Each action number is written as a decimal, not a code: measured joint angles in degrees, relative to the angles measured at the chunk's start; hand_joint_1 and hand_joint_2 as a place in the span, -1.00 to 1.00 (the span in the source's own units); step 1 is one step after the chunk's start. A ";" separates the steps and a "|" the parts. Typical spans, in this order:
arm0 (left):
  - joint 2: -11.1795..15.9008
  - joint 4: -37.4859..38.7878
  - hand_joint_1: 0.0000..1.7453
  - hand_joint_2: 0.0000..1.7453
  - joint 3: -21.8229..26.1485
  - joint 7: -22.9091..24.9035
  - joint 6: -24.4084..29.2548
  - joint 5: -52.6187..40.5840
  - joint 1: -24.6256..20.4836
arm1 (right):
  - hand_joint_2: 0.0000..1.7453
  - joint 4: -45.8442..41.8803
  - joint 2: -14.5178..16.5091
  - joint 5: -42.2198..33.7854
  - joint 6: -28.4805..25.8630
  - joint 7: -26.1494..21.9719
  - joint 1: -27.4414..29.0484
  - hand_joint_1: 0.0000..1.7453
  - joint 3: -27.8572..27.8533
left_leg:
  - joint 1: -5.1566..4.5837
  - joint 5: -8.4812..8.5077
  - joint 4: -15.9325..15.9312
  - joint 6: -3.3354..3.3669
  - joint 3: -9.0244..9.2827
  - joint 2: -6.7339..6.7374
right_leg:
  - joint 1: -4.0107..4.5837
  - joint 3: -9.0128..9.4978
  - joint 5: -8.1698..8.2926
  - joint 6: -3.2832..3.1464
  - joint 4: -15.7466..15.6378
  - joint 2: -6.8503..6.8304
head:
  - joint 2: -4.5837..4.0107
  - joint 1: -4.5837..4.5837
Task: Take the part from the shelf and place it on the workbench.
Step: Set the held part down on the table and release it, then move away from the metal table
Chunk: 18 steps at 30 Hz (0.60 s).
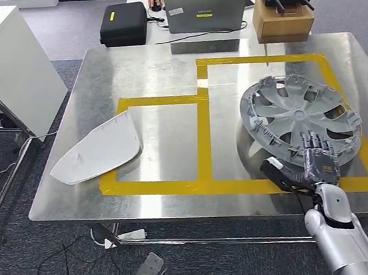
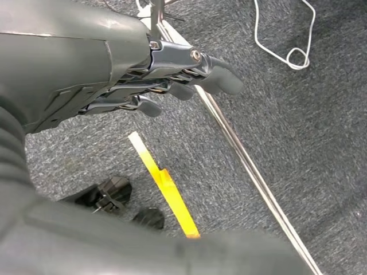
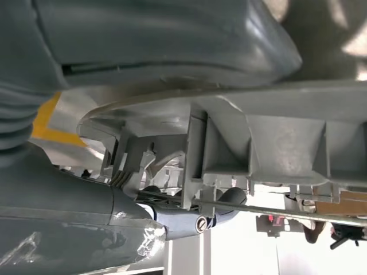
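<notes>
Hubcap [image 1: 298, 118], the grey plastic wheel cover that is the part to be delivered, sits tilted on the metal workbench [image 1: 164, 73], its near rim raised and its far edge down inside the right-hand square of yellow tape [image 1: 203, 135]. The right hand [image 1: 320, 161] grips that near rim; in the right wrist view the thumb [image 3: 129, 34] lies under the rim and the darker fingers [image 3: 190, 215] curl over the ribbed upper face, so the hold is closed on the part. The left hand [image 2: 182, 80] hangs below table height over the carpet, fingers loosely apart and holding nothing. The step looks like the final set-down. To do it well, the robot should lower the raised rim gently until the cover lies flat within the taped square, then spread the fingers fully before drawing the hand back toward itself, so no finger catches a rib or clip and drags the cover. The white panel [image 1: 99, 150] lies well apart and should not interfere
</notes>
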 joint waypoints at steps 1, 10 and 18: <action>0.00 0.00 -1.00 -1.00 0.00 0.00 0.08 0.04 0.00 | -1.00 -0.38 0.02 -0.58 -0.30 -0.26 0.09 -1.00 -0.03 | 0.00 0.00 0.00 0.00 0.00 0.00 | 0.00 0.00 0.00 0.00 0.00 0.00 | 0.00 0.01; 0.03 0.00 -1.00 -1.00 0.00 -0.01 0.38 0.21 0.01 | -1.00 -3.84 0.25 -3.24 -0.94 -1.37 0.70 -1.00 -0.09 | 0.00 0.00 0.00 0.00 0.00 0.00 | 0.00 0.00 0.00 0.00 0.00 0.00 | 0.00 0.01; 0.31 0.00 -1.00 -1.00 -0.02 -0.43 1.07 0.23 0.10 | -1.00 -5.52 0.61 -11.15 4.33 -3.23 1.06 -1.00 -0.11 | 0.00 0.00 0.00 0.00 -0.02 -0.02 | 0.00 0.00 0.00 0.00 0.00 -0.02 | 0.00 0.00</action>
